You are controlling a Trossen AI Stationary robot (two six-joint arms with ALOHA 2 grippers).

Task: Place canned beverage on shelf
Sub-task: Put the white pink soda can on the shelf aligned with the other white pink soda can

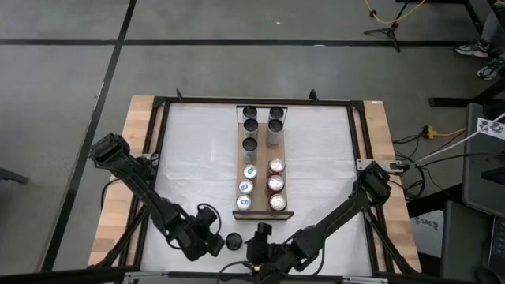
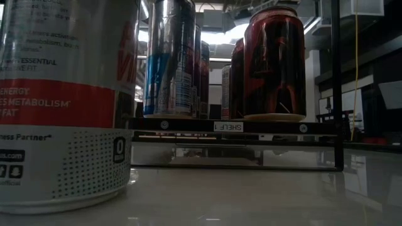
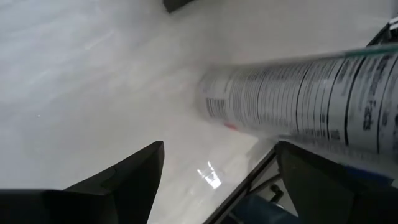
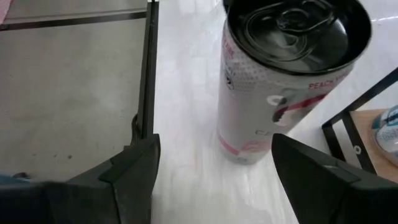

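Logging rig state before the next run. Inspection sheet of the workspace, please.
Surface: white table top, glossy, in a dark frame with pale wooden edges.
Job's things: shelf holds two rows of cans: dark at the far end, blue-and-silver and red nearer. One loose can stands upright on the table short of the shelf's near end, white with an orange band in the low view.
Clutter: nothing seen.
Hands: left hand open, just left of the loose can; right hand open, just right of it. Neither holds anything.
Cables: yellow cable on the floor; more beside the table's right edge.
Surroundings: grey floor with dark lines; equipment to the right.
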